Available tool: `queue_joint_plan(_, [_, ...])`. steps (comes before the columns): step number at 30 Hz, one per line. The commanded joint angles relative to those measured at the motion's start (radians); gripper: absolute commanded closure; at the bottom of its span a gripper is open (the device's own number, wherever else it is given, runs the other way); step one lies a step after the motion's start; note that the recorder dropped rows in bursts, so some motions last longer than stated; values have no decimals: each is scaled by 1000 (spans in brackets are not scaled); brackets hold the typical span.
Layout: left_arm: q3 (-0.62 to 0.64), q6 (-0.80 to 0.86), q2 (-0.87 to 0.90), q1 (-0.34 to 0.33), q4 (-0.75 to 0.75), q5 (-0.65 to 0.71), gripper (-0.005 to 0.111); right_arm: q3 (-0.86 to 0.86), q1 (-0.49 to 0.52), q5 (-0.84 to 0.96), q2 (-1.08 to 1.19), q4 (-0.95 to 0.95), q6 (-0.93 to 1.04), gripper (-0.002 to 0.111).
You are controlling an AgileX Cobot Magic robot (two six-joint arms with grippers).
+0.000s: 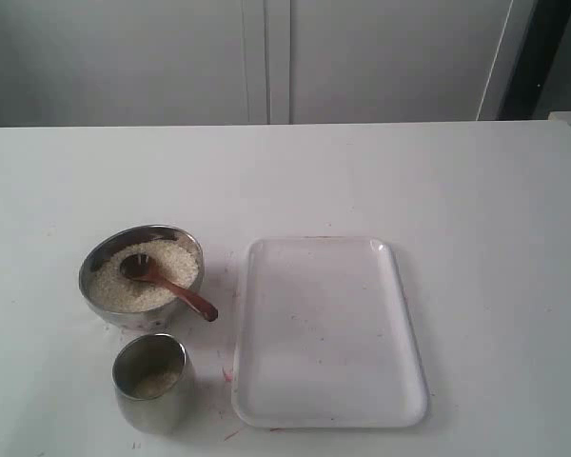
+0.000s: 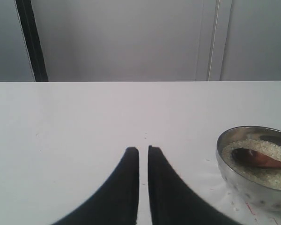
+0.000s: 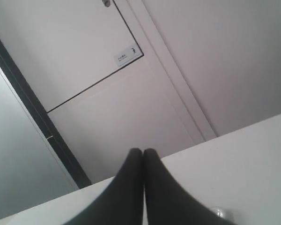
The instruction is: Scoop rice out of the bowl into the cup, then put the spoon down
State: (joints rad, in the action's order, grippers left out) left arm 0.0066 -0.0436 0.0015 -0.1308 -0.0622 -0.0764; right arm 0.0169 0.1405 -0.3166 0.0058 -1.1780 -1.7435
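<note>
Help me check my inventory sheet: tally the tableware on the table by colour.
Silver: 2, the bowl and the cup
Brown: 1, the spoon
White: 1, the tray
Total: 4

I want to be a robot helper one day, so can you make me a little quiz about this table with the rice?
1. True or false: the spoon lies flat on the tray.
2. Which holds more rice? A: the bowl. B: the cup.
3. Fill in: the tray's colour is ____.

Key:
1. False. Its scoop end sits in the bowl's rice and its handle leans over the rim.
2. A. The cup has only a little at the bottom.
3. White.
</note>
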Motion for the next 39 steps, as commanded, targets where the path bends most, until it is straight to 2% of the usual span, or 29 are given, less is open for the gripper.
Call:
queue_joint_plan(1, [-7,-5,-1,4,-5,-5,92,113,-1,-33,42,-370,-359,108])
queue_joint_plan(3, [-7,-5,-1,4,-5,-5,92,191,-1,-106,122,-437,-361,108])
queue_joint_plan(7, [-7,-5,-1,4,-5,-5,92,357,-1,-255,341,-437,-361,108])
queue_joint_plan(14, [-7,-5,-1,4,-5,-5,92,603,-1,-427,707,-566,-361,108])
queue_joint_plan(18, [-7,-5,-1,4,-5,-5,92,674,-1,-376,825,-566,-359,108])
queue_joint_plan(22, [-7,-5,-1,4,-5,-5,92,699,-1,-312,883,-566,-226,108])
queue_joint_plan(39, [-7,-5,-1,4,-5,-5,92,703,-1,-151,875,-566,-141,108])
